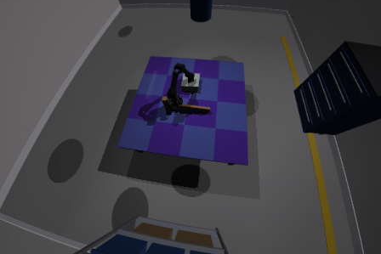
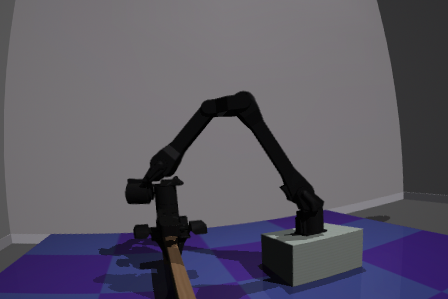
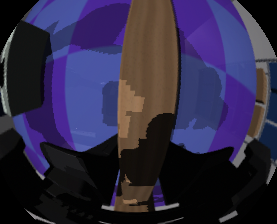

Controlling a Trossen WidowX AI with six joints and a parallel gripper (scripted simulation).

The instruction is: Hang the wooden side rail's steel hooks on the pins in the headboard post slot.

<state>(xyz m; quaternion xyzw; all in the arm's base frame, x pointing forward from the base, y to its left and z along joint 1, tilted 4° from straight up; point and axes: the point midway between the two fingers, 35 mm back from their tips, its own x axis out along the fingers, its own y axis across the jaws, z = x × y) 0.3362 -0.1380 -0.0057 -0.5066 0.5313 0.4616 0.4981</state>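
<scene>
The wooden side rail (image 1: 196,107) (image 2: 178,268) (image 3: 149,65) runs out from my gripper (image 1: 173,104) (image 2: 170,239) (image 3: 138,134). The gripper is shut on the rail, with a finger on each side of it. The rail's far end points right in the top view; a dark band lies along its lower edge, and I cannot tell whether that end touches the table. A small wooden piece (image 1: 164,98) shows just left of the gripper and looks like the top of the headboard post. The steel hooks, the slot and the pins are hidden or too dark to make out.
The arm's base stands on a pale block (image 1: 190,85) (image 2: 327,258) on the blue and purple checkered table (image 1: 231,143) (image 2: 400,248). A dark slatted cabinet (image 1: 340,96), a blue bin (image 1: 201,2) and a shelf with boxes stand away from the table.
</scene>
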